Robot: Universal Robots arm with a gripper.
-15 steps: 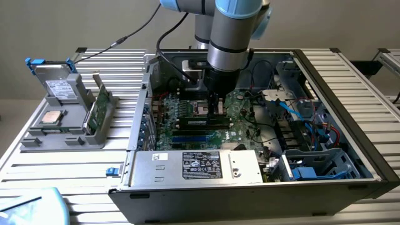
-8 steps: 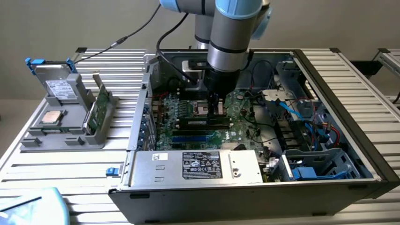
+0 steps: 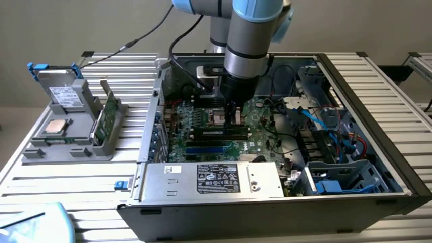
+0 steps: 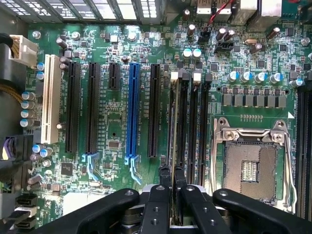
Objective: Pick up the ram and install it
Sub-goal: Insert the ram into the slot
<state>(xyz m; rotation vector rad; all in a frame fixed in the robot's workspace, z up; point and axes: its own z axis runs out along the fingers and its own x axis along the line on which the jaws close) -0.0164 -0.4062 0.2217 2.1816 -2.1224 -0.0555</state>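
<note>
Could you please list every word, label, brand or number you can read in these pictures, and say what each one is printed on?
No text here reads clearly enough to quote.
Power supply label: printed lines and marks, too small to read.
Hard drive label: print too small to read.
Motherboard: white lettering beside the slots, too blurred to read.

Soft, even light here, the slatted table (image 3: 68, 187) bright and pale while the inside of the computer case (image 3: 270, 217) sits in shade. Up close the motherboard (image 4: 112, 161) is evenly lit, with small glints on the metal socket frame (image 4: 248, 132).
</note>
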